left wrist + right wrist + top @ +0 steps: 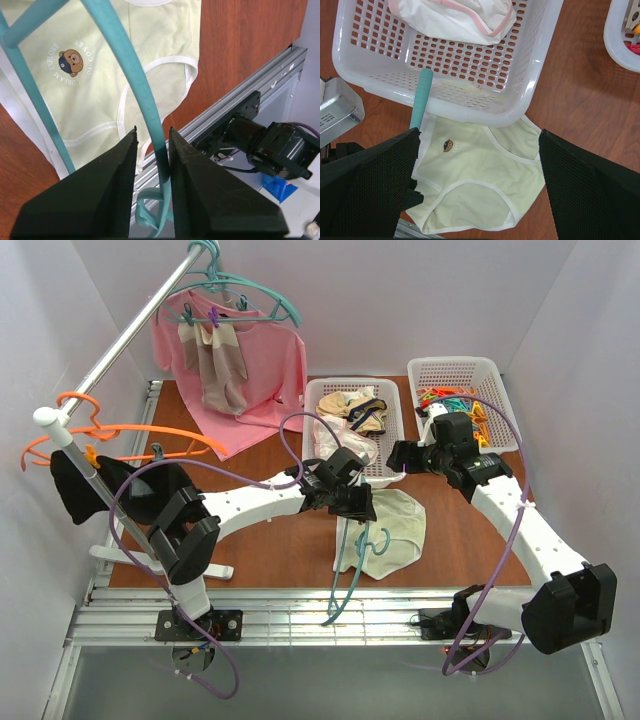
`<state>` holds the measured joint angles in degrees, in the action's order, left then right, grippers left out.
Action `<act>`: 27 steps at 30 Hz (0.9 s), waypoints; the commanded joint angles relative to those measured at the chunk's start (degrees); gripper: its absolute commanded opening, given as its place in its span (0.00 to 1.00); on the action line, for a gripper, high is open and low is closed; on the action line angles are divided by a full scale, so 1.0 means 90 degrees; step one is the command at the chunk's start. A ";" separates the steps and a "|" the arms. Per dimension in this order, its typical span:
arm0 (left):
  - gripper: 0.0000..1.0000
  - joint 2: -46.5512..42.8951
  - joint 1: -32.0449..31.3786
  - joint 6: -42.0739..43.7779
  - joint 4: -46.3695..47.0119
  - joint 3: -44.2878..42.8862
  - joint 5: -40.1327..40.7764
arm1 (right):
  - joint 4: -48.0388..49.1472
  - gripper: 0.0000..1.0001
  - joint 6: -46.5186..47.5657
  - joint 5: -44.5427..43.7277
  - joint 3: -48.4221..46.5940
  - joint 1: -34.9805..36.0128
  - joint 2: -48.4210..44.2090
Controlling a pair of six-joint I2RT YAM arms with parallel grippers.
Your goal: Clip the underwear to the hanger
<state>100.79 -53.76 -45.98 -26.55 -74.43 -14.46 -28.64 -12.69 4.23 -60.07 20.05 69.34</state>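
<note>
Left gripper (152, 135): down on the hanger (144, 100), with one black finger on each side of a long curved arm. The jaws are narrow. One finger is against the plastic and a sliver of light shows at the other, so I cannot tell if the grip is firm.
Right gripper (480, 137): hovers above the underwear (475, 180) with its jaws spread wide and nothing between them.
Underwear: lies flat on the brown table (270, 540) near the front edge, with the bear print (70, 61) facing up. Its top edge touches the near wall of the white basket (485, 107).
Hanger: lies across one side of the underwear. One end rests against the basket wall, and the other end reaches out over the aluminium frame (300, 625) at the table's front.
In the way: the white basket crowds the far edge of the cloth. The two wrists are near each other above it.
White basket: holds pink-and-white underwear (455, 20) and a beige-and-black garment (355, 410).
Second basket (455, 370): sits just beside the first, with coloured pegs (470, 415) inside.
Rail (130, 330): runs slanted along the left side and carries more teal hangers (235, 300), a pink garment (265, 370), an orange hanger (120, 432) and a black garment (80, 490).
</note>
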 commanded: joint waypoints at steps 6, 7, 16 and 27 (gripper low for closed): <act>0.04 -0.0661 -0.0013 -0.0028 0.0117 0.0281 -0.0122 | 0.0009 0.87 0.0023 -0.0021 0.0083 0.0018 -0.0205; 0.00 -0.0730 -0.0013 -0.0048 0.0127 0.0311 -0.0132 | 0.0009 0.87 0.0013 -0.0021 0.0083 0.0018 -0.0205; 0.00 -0.1228 0.0435 -0.0204 0.0117 0.0575 -0.0805 | -0.0001 0.87 0.0023 -0.0001 0.0044 0.0018 -0.0224; 0.00 -0.1580 0.1022 -0.0467 0.0615 0.1122 -0.2679 | -0.0020 0.87 0.0052 -0.0031 0.0005 0.0008 -0.0253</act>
<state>91.02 -45.45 -49.39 -23.94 -64.88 -30.59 -28.64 -12.67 4.23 -60.05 20.05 68.79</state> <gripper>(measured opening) 0.024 0.870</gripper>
